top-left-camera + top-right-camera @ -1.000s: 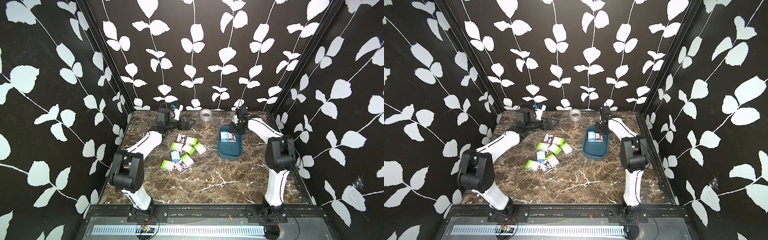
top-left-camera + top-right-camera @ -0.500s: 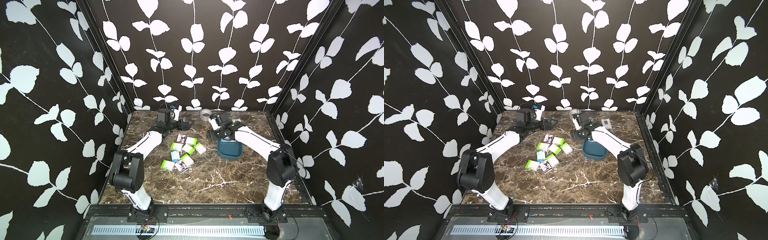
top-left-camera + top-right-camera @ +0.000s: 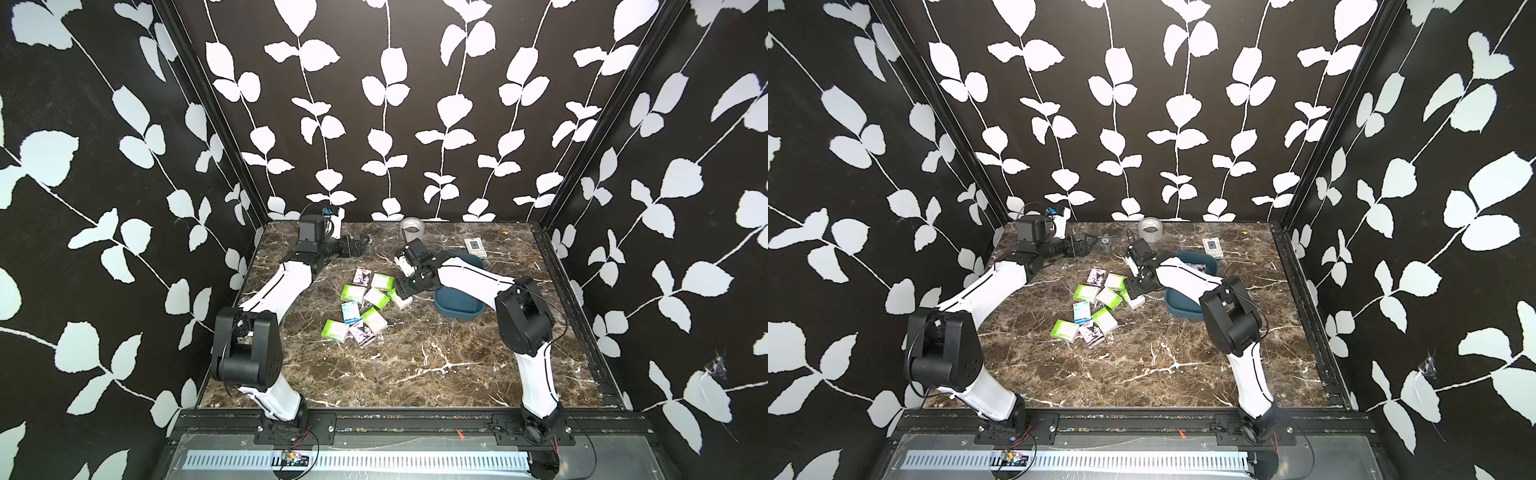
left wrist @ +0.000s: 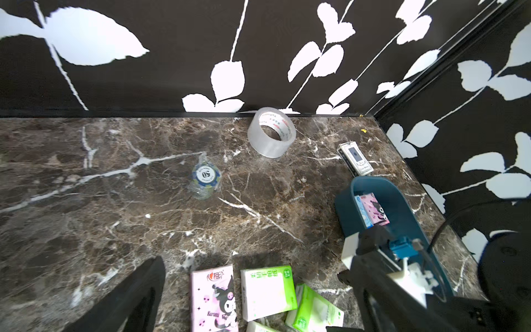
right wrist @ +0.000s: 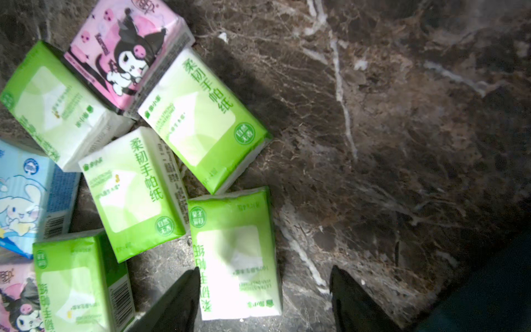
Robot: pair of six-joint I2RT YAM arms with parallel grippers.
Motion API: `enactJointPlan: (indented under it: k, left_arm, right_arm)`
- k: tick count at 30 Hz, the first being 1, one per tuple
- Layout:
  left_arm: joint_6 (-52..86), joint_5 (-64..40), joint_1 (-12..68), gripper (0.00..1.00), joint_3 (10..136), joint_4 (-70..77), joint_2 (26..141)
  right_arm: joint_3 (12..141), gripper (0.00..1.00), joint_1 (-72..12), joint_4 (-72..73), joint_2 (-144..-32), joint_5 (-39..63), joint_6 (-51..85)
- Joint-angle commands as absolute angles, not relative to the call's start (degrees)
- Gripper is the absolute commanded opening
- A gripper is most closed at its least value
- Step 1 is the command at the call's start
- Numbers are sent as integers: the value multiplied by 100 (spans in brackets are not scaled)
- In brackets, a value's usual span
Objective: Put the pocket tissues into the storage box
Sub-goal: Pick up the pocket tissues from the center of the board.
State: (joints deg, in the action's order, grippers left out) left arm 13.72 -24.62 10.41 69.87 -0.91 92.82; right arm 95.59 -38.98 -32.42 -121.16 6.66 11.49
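Observation:
Several pocket tissues [image 3: 365,301] [image 3: 1100,303] lie in a loose pile at mid-table: lime-green, blue and pink cartoon packs. The teal storage box [image 3: 457,311] [image 4: 402,201] sits to their right, with a blue pack and a pink pack [image 4: 373,209] inside. My right gripper [image 3: 401,291] [image 5: 264,299] is low over the pile's right edge, open, its fingers either side of a green pack [image 5: 232,253] that lies flat on the marble. My left gripper [image 3: 361,245] [image 4: 258,310] rests at the back left, open and holding nothing.
A clear tape roll [image 3: 411,227] [image 4: 271,135] stands at the back wall. A white gadget [image 3: 475,246] [image 4: 356,158] lies behind the box. A wrapped poker chip [image 4: 205,175] sits beside the left gripper. Patterned walls close in three sides.
My right arm swung left from over the storage box and came down at the pile, and its jaws widened. The left arm has moved a little to the left.

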Motion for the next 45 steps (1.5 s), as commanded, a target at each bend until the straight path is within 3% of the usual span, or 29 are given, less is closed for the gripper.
enactJointPlan:
  k: [1,19,23,34,39,45]
  left_arm:
    - [1388,-2576,1077,99,6866,17,9064]
    - [1353,-2567,1081,99,6918,-2,9105]
    - [1340,-2566,1081,99,6923,0,9099]
    - [1303,-2557,1080,99,6917,-9,9087]
    - [1273,-2562,1074,99,6902,-27,9078]
    - [1257,-2554,1081,99,6867,-41,9060]
  right_arm:
    - [9900,73,-3970,-3391,-12186,711,1037]
    - [10606,72,-4008,-4058,-12882,1012,932]
    - [10721,67,-4011,-4182,-12984,1085,906]
    - [10913,43,-4011,-4455,-13199,1145,896]
    - [10866,24,-4021,-4468,-13204,1128,940]
    - [10624,10,-4017,-4082,-12885,1107,1065]
